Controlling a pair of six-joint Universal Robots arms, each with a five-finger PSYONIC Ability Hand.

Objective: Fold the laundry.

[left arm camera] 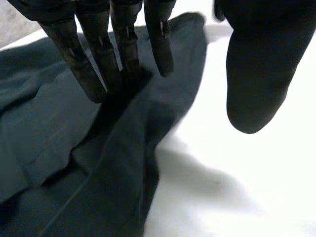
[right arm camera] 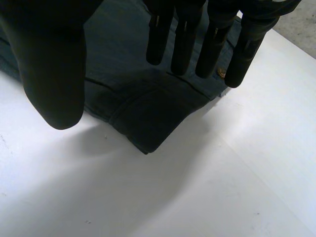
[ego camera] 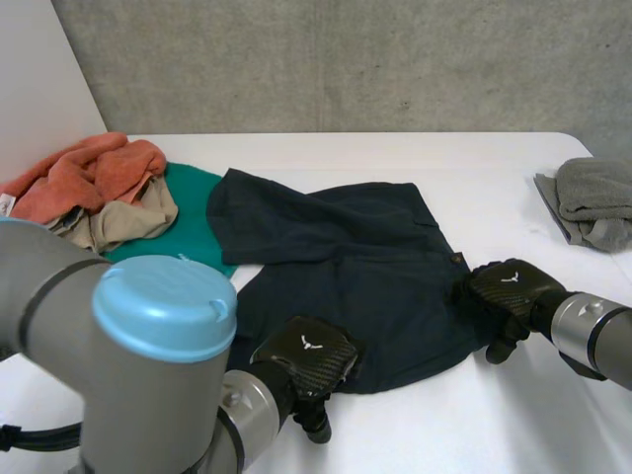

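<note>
Head view: my left hand (ego camera: 306, 353) at six o'clock of the shorts (ego camera: 341, 247), right hand (ego camera: 509, 286) at three. My fingers (left arm camera: 101, 59) are straight, empty, set to fold.

Bright, even light washes the white table (ego camera: 425, 434), leaving the navy garment (ego camera: 355, 276) dark with faint folds.

One white table (ego camera: 415, 434) bears five cloths, namely one navy garment (ego camera: 355, 267), one green cloth (ego camera: 193, 212), one orange towel (ego camera: 89, 173), one beige cloth (ego camera: 128, 219) and one grey cloth (ego camera: 592, 197), and there are two black hands, the left hand (ego camera: 306, 355) and the right hand (ego camera: 509, 291).
</note>
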